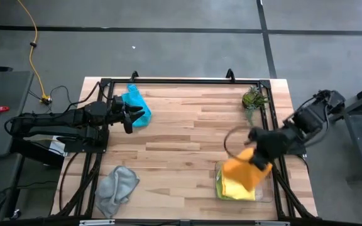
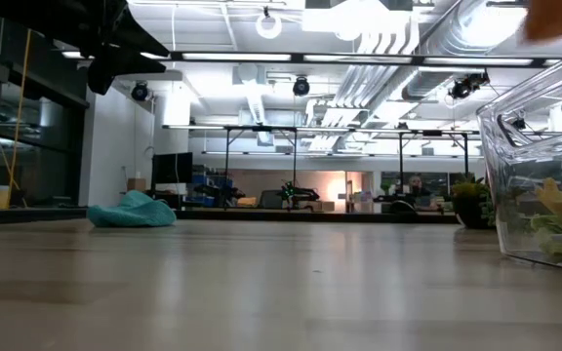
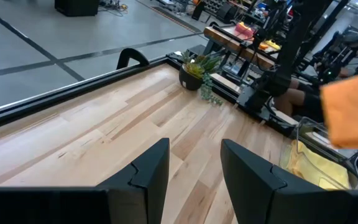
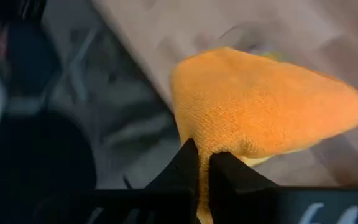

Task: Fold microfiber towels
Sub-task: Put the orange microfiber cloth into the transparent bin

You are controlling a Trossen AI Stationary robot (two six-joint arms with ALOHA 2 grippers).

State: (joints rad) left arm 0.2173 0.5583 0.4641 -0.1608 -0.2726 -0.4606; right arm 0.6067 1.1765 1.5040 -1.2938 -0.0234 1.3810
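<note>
My right gripper (image 1: 256, 152) is shut on an orange towel (image 1: 247, 169), which it holds over the clear tray (image 1: 270, 196) at the table's near right. A yellow towel (image 1: 237, 188) lies in the tray, with a lime green edge (image 1: 219, 182) showing beside it. A teal towel (image 1: 136, 107) lies bunched at the far left. My left gripper (image 1: 131, 118) stands open beside it, with nothing between its fingers (image 3: 148, 174). A grey towel (image 1: 117, 187) lies crumpled at the near left. My right gripper pinches a bunched part of the orange towel (image 4: 215, 144) between its two fingertips. The fingers slant down from the table's right side. The towel hangs below them in a loose, slack bundle over the tray. How many layers are in the pinch, I cannot tell.
A small potted plant (image 1: 253, 99) stands at the far right, close behind my right arm. A black frame rail (image 1: 181, 80) runs along the far edge. Bare wood (image 1: 181, 144) lies between the two arms.
</note>
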